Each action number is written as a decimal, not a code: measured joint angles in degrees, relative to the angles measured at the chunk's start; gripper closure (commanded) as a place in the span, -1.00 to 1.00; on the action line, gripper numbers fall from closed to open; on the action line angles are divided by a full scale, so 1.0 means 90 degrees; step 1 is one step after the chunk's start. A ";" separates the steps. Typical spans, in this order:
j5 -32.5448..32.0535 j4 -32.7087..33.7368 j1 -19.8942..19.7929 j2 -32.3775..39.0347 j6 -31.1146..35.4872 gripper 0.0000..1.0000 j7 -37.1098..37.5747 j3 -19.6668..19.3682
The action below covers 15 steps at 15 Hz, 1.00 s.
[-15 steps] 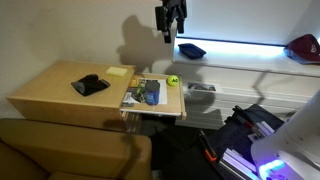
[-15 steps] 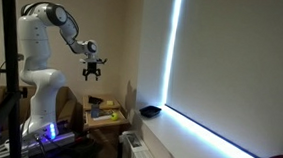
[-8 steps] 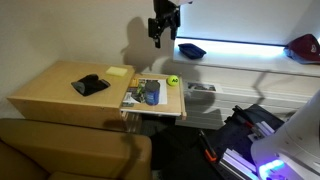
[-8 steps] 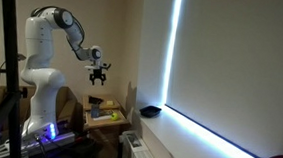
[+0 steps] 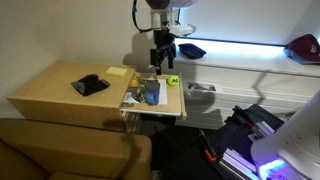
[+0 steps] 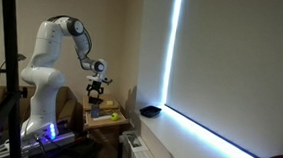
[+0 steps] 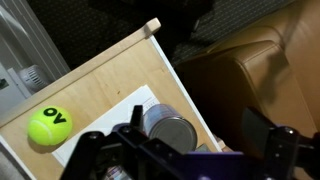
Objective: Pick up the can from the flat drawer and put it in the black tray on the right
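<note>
Can (image 5: 152,95) stands upright on the flat drawer (image 5: 172,102), a light-wood board with printed papers that juts from the side of the larger wooden surface (image 5: 50,95). A yellow-green ball (image 5: 172,80) lies near the can on the same board, the black tray (image 5: 190,50) sits well apart on a lit ledge along the wall, and a brown couch (image 5: 70,150) stands in front. The tool (image 5: 161,67) hangs above the drawer with its fingers spread wide, empty and touching nothing; in the wrist view the can (image 7: 170,130) shows its grey top between the fingers (image 7: 88,150).
</note>
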 measured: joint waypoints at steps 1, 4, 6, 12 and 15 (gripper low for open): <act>0.0007 0.0045 0.0007 0.0119 0.0000 -1.00 -0.0032 0.0024; 0.0005 0.0102 0.0008 0.0177 -0.0004 -1.00 -0.0043 0.0041; -0.0037 0.0075 0.0022 0.0206 0.0290 -1.00 0.0219 0.0045; -0.0971 -0.0266 0.0598 0.0713 0.2519 -1.00 0.2135 0.0092; -0.2023 -0.0363 0.1020 0.0888 0.2704 -1.00 0.3474 -0.0285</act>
